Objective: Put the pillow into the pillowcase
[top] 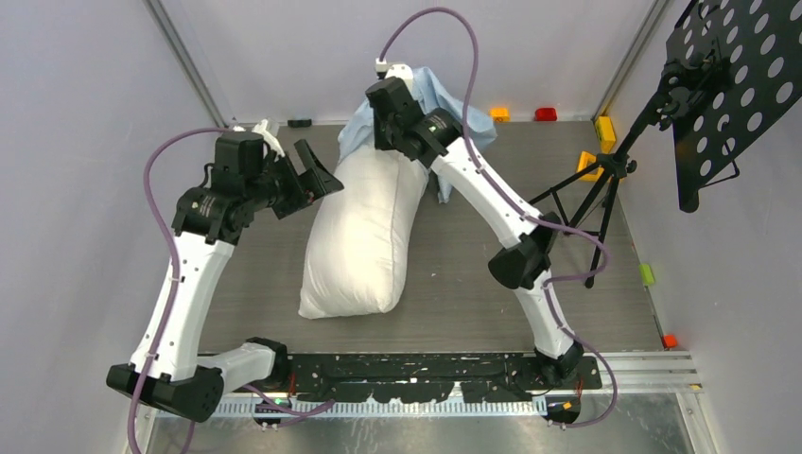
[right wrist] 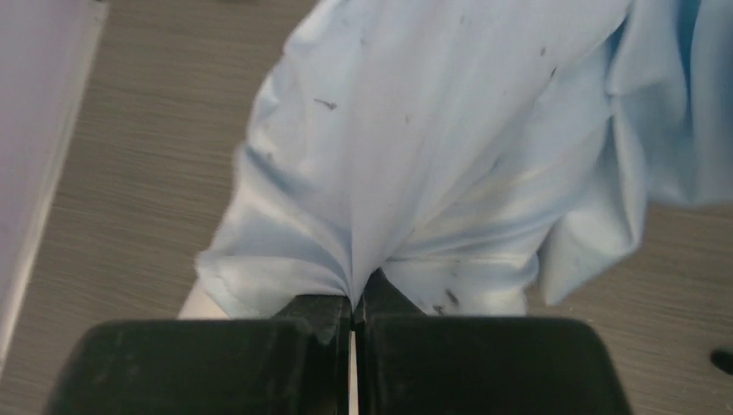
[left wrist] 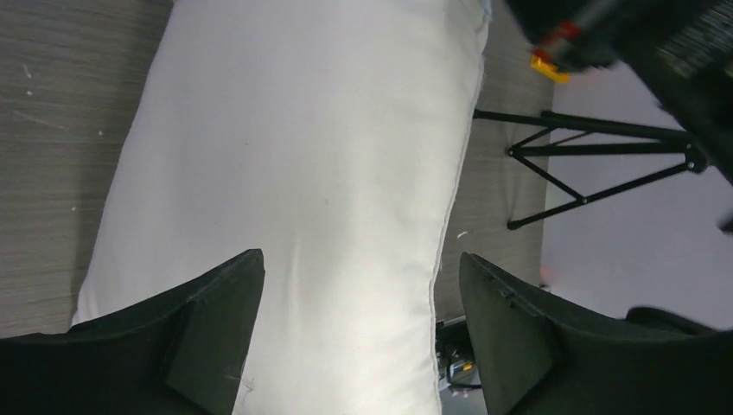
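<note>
- The left arm is bent at the elbow on the left of the worktop (top: 454, 284), and its forearm is reached far and rightward.
- The left gripper (top: 320, 173) is held with its jaws spread wide and nothing is grasped. It is poised just beside the far left flank of the pillow (top: 364, 227).
- In the left wrist view the pillow (left wrist: 302, 156) is seen beyond the two spread fingers (left wrist: 216, 320). Whether it is touched cannot be told.
- The right arm is arched from its near right base to the far centre, with the wrist turned downward.
- The right gripper (right wrist: 353, 298) is closed tight on a pinched fold of the pillowcase (right wrist: 432, 130).
- The pillow is laid lengthwise at the centre of the worktop, with its near end toward the arm bases.
- The pillowcase (top: 468, 123) is bunched at the far edge and draped over the pillow's far end.
- That far end is hidden by cloth and the right arm, so the depth of insertion cannot be judged. The pillowcase opening cannot be made out.
- From above, the right gripper (top: 397, 76) is largely covered by its own wrist.
- A black tripod stand (top: 605, 180) is placed at the right. The top right of the left wrist view is blurred.
</note>
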You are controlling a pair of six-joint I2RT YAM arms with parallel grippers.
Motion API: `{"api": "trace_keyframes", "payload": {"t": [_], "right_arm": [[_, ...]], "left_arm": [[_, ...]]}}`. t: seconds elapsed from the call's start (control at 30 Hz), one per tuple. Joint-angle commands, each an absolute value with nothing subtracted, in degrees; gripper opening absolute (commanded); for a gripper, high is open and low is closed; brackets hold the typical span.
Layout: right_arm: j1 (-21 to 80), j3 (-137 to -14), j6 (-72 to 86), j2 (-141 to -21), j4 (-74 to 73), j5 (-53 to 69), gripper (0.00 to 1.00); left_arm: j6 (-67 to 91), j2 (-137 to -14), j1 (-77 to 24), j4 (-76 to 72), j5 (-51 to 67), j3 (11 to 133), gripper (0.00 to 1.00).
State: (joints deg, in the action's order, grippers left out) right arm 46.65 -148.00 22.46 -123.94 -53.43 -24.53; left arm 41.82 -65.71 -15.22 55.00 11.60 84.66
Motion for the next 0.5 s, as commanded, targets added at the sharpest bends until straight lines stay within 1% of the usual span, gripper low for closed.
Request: {"api": "trace_keyframes", "payload": {"t": [0.0, 0.13, 0.2, 0.27, 0.33, 0.37, 0.4, 0.43, 0.47], "right_arm": [[46.3, -148.3, 27.4, -128.2, -54.7, -19.4, 0.00], [45.8, -148.1, 27.8, -129.1, -53.7, -18.6, 0.00], [45.6, -148.6, 28.2, -129.5, -53.5, -18.1, 0.01], [45.3, -149.2, 28.5, -129.9, -53.5, -17.6, 0.01], [45.2, -149.4, 28.7, -129.8, -53.4, -17.3, 0.01], [45.3, -149.4, 28.7, -129.5, -53.6, -17.0, 0.00], [45.3, -149.4, 28.8, -129.1, -53.9, -16.7, 0.01], [45.4, -149.3, 28.9, -128.4, -54.3, -16.7, 0.01], [45.7, -148.7, 28.8, -127.4, -54.6, -16.9, 0.00]], "left_arm": [[35.4, -65.3, -16.0, 55.7, 17.1, 86.3, 0.87], [32.3, -65.8, -20.8, 57.2, 12.6, 84.3, 0.92], [31.5, -67.0, -26.1, 57.5, 9.0, 83.8, 0.94], [30.7, -68.7, -29.9, 57.7, 3.8, 83.4, 0.95], [30.4, -70.4, -31.5, 57.0, 0.8, 82.4, 0.96], [30.4, -71.2, -31.6, 56.3, -1.3, 81.5, 0.94], [30.6, -72.0, -31.6, 55.6, -4.8, 80.6, 0.90], [30.1, -73.0, -31.2, 54.8, -7.1, 79.9, 0.84], [30.3, -74.0, -30.0, 54.2, -8.5, 79.2, 0.76]]}}
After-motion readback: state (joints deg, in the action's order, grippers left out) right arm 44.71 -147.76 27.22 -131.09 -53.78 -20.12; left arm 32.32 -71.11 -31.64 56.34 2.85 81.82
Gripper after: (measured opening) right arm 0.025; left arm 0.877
